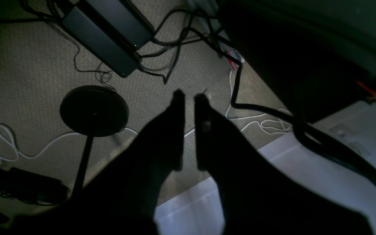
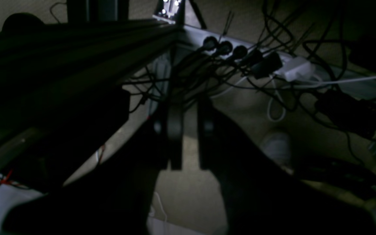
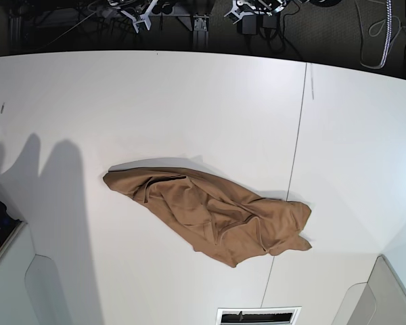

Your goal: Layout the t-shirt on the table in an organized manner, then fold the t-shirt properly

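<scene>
The tan-brown t-shirt (image 3: 213, 213) lies crumpled in a slanted heap near the middle of the white table (image 3: 155, 101), its right end past the thin dark seam (image 3: 296, 162). No tag shows. Both grippers appear partly at the top edge of the base view. In the left wrist view my left gripper (image 1: 189, 96) hangs off the table over the carpet, its fingers almost together and empty, with the table edge (image 1: 305, 169) below it. In the right wrist view my right gripper (image 2: 189, 107) is also off the table over the floor, its fingers nearly together and empty.
Under the left gripper are a black round stand base (image 1: 94, 110), power bricks (image 1: 106, 36) and loose cables. Under the right gripper are a power strip (image 2: 240, 52) and tangled cables, with a dark frame beam (image 2: 60, 49) at the left. Arm shadows (image 3: 47, 176) fall on the table's left.
</scene>
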Controlling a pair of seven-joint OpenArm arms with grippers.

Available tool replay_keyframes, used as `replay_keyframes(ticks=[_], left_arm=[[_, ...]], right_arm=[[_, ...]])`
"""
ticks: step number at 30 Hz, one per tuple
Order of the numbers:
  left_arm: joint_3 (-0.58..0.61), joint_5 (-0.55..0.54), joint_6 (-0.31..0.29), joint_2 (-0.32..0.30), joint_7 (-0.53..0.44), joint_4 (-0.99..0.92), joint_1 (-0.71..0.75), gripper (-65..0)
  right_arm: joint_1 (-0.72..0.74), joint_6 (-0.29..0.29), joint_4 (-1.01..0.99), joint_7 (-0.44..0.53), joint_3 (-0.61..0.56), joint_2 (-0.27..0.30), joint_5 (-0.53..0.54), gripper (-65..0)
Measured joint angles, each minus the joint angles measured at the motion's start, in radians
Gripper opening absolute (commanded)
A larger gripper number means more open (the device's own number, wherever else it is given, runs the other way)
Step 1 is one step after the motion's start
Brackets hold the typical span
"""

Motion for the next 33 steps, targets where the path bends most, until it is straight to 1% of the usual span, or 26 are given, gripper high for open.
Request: replay_keyframes(ticks=[13,18,21,23,25,29,33], left_arm=[[0.000,0.000,0.000,0.000,0.001,0.001,0.007,-59.2],[0.000,0.000,0.000,0.000,0.053,0.013,0.008,-59.2],[0.000,0.000,0.000,-0.001,0.095,0.066,0.033,-59.2],[0.000,0.000,0.000,-0.004,0.103,0.122,0.063,-59.2],[-0.001,0.000,0.000,-0.011,0.104,0.188,0.109,-59.2],[-0.001,0.003,0.000,-0.046,0.113,0.349,0.215,-59.2],[-0.004,0.000,0.005,-0.087,0.124,0.535,0.315,-59.1]], right_arm=[[0.000,0.000,0.000,0.000,0.000,0.000,0.000,-58.0],[-0.003,0.000,0.013,0.000,0.000,0.003,0.000,-58.0],[-0.023,0.000,0.045,0.003,0.000,0.016,-0.003,-58.0],[-0.048,0.005,0.082,0.002,0.000,0.026,-0.004,-58.0],[-0.084,0.023,0.129,0.003,0.000,0.039,-0.010,-58.0],[-0.175,0.105,0.240,-0.002,0.000,0.073,-0.035,-58.0],[-0.290,0.157,0.385,-0.002,-0.002,0.116,-0.036,-58.0]])
